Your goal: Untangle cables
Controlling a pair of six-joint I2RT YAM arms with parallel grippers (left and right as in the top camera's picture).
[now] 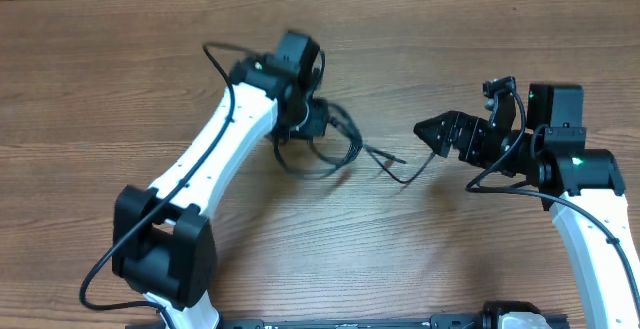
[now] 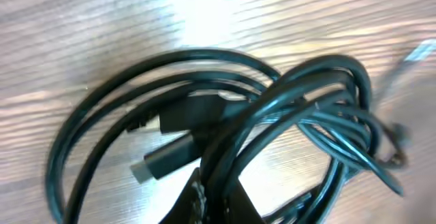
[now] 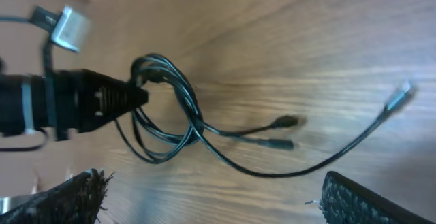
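L hand (image 1: pixel 328 121) pinched closed; R hand (image 1: pixel 425 130) spread wide.

The table (image 1: pixel 120 69) is brown wood grain, smooth with a soft sheen that flares white at the top of the left wrist view. The cables (image 2: pixel 344 139) are black, smooth and glossy. One plug (image 3: pixel 402 91) at the right edge looks silvery, like metal. The left arm (image 1: pixel 215 159) has a shiny white plastic shell. The pads (image 3: pixel 371 200) in the lower corners are black and rough.

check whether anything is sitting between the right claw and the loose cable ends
Nothing visible does. Only bare table lies between the open right claw and the loose plug ends of the cables. The left claw grips them on the far side.
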